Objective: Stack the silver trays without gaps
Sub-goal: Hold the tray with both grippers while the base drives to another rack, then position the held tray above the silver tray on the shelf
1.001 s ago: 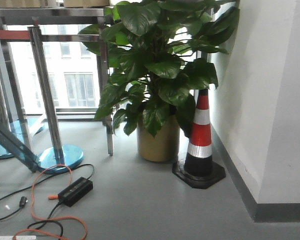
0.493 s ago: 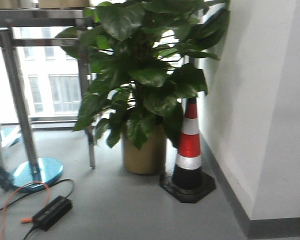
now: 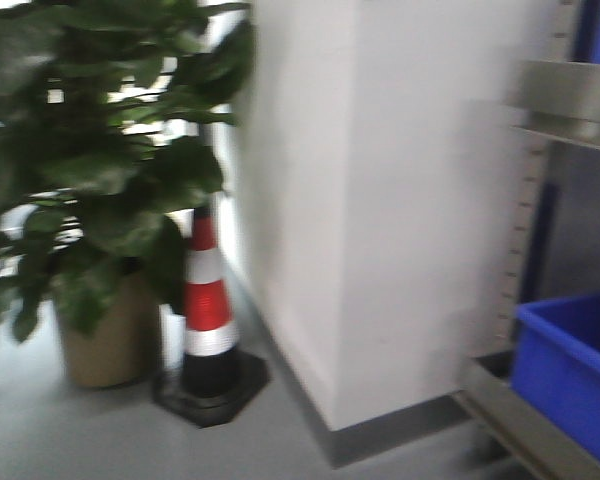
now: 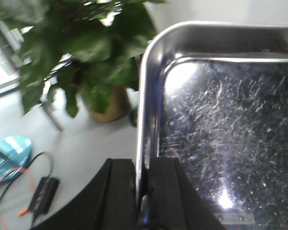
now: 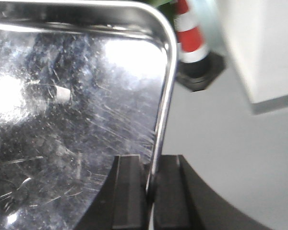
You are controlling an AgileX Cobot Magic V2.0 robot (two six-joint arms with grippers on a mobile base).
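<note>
Slippage threatens the shallow rectangular stainless-steel tray (image 4: 221, 120), held above the grey floor (image 5: 221, 153) with opposite rolled rims pinched by the left gripper (image 4: 143, 191) and right gripper (image 5: 151, 184) (thin edge holds only), should either arm pull unevenly near the blue plastic bin (image 3: 570, 370).

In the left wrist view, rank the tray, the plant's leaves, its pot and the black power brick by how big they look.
1. silver tray, though it is nearest the camera, which inflates it
2. plant leaves
3. pot
4. black power brick
</note>
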